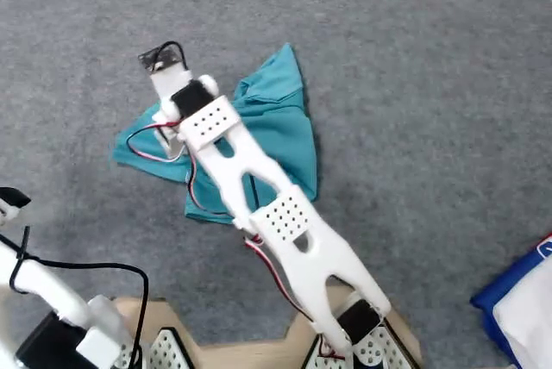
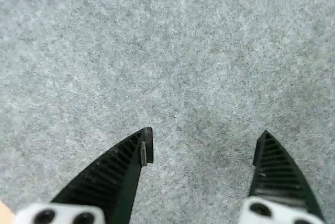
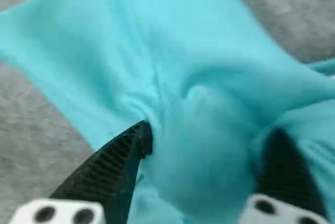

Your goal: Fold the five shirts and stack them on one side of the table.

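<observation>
The right gripper (image 3: 209, 140) had its fingers spread wide into the bunched teal shirt (image 1: 280, 128), left of centre on the grey bench (image 1: 431, 84). The left gripper (image 2: 204, 145) gaped open, holding nothing.

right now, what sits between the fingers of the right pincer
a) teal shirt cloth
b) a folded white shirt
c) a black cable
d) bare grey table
a: the right wrist view shows the right pincer with its jaws apart and bunched cloth of the teal shirt between them, while the left pincer is the one over bare grey table.
</observation>
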### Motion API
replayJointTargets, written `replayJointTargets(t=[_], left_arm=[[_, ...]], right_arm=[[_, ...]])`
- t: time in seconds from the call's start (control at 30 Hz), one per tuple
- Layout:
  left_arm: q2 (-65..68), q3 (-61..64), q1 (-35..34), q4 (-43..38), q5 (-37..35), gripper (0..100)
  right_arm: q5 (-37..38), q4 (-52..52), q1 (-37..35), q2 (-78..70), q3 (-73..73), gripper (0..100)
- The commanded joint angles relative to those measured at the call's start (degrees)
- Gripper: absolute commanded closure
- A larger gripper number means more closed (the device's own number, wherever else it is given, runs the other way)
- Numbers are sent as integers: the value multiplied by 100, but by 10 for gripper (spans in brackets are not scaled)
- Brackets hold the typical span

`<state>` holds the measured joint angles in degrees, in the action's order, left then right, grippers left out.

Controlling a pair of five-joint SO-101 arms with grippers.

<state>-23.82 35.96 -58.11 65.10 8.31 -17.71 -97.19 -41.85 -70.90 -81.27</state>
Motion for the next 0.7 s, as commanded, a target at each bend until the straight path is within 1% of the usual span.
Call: replayJointTargets(t=[0.0, 0.1, 0.13, 0.23, 0.43, 0.57, 0.67], left_arm=[[-22, -220, -35, 26, 18, 689], [-22, -220, -26, 26, 18, 689], [-22, -220, -26, 26, 18, 689], [-22, -220, -26, 26, 18, 689], [-22, -220, -26, 26, 18, 689], [-22, -220, -26, 26, 18, 689], [-22, -158, -26, 0, 18, 689]], right_arm=[[44, 79, 321, 163, -233, 868], [44, 79, 549, 163, -673, 974], [44, 79, 629, 163, -857, 995], [44, -35, 840, 171, -1473, 979], [35, -334, 1200, 901, -1402, 979], [35, -334, 1490, 1402, -1402, 979], [44, -290, 1560, 1622, -1332, 977]])
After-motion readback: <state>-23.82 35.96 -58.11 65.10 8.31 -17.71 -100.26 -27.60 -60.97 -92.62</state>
